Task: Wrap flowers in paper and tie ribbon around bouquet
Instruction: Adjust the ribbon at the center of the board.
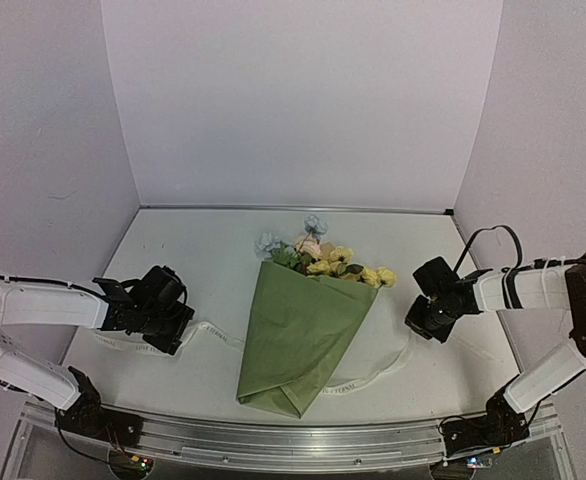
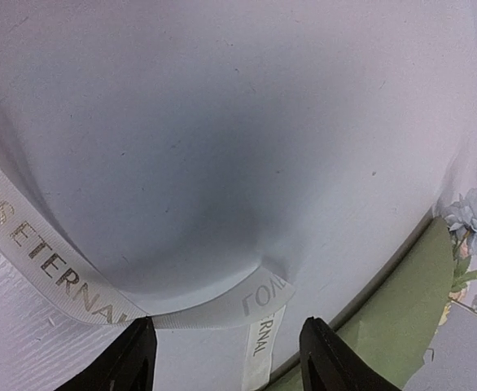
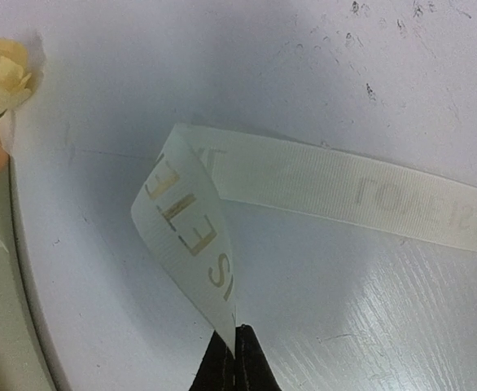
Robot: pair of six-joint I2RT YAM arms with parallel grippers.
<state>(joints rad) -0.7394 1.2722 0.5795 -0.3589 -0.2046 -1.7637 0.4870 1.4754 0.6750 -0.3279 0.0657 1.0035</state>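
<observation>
From here I see my white-and-black left arm [image 1: 48, 305] reaching in from the left side with its forearm nearly level. Its black two-finger left gripper [image 2: 226, 358] is held low, jaws spread wide with loose ribbon between the fingers [image 2: 137, 362]. My matching right arm [image 1: 538, 290] bends in from the right, elbow raised and wrist angled down. Its black right gripper [image 3: 235, 350] is pinched tight on a fold of the cream-white lettered ribbon [image 3: 185, 228].

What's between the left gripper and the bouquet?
Only the ribbon, lying on the table from the left gripper to the bouquet; the top view shows it.
</observation>
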